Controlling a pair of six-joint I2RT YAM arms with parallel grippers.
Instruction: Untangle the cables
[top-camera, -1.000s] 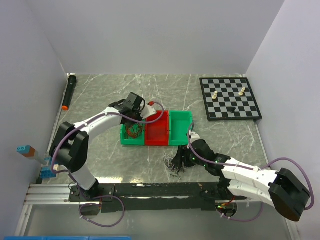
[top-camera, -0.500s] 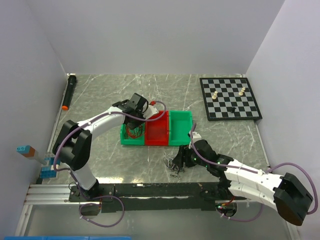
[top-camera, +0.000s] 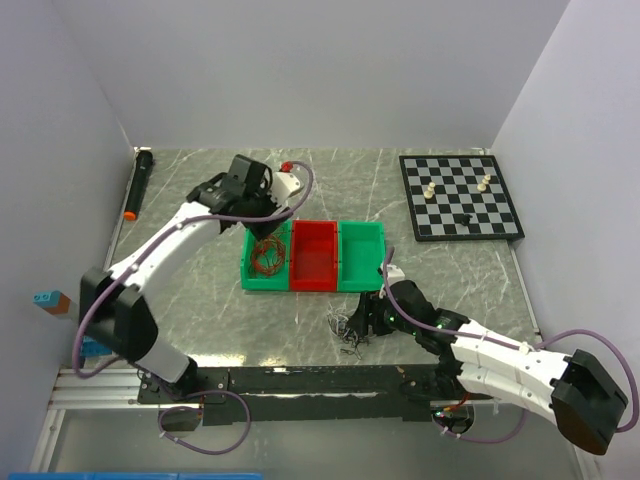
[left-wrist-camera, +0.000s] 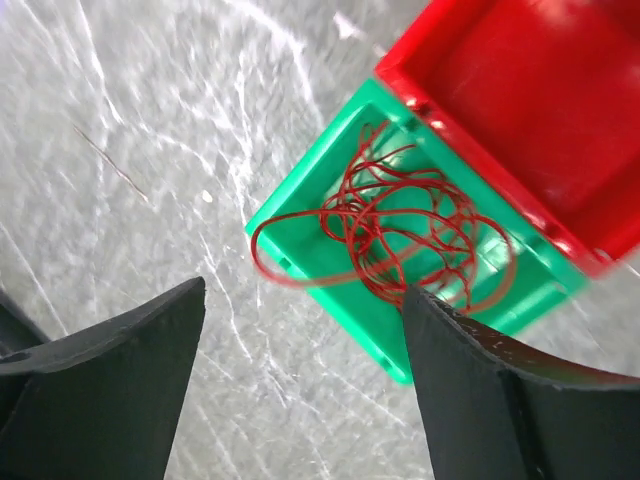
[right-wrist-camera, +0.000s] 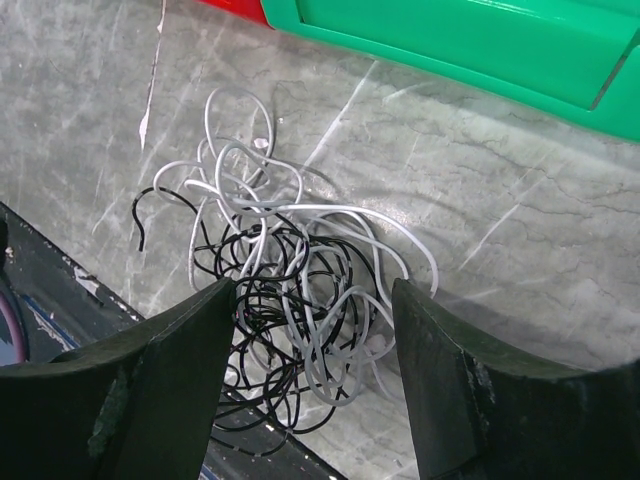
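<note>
Grey marble table (top-camera: 200, 300) fills the overhead view. Red wires (top-camera: 267, 257) lie in the left green bin (top-camera: 246, 270) at centre frame. The left gripper (top-camera: 262, 212) sits just above the bin in frame. A black-and-white tangle (top-camera: 352, 330) lies on the table at lower centre, at the right gripper (top-camera: 370, 318).

Left wrist view: the left gripper (left-wrist-camera: 300, 400) stands wide and empty. The red wires (left-wrist-camera: 400, 230) fill the left green bin (left-wrist-camera: 375, 335) at centre, with one loop past its left corner. The red bin (left-wrist-camera: 530, 100) is at upper right.

Right wrist view: the right gripper (right-wrist-camera: 312, 380) stands wide, straddling the tangle (right-wrist-camera: 290, 300) at centre without clamping it.

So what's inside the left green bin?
The green plastic bin holds a loose bundle of thin red wires, one loop draped over its rim; its floor beneath them is partly covered.
</note>
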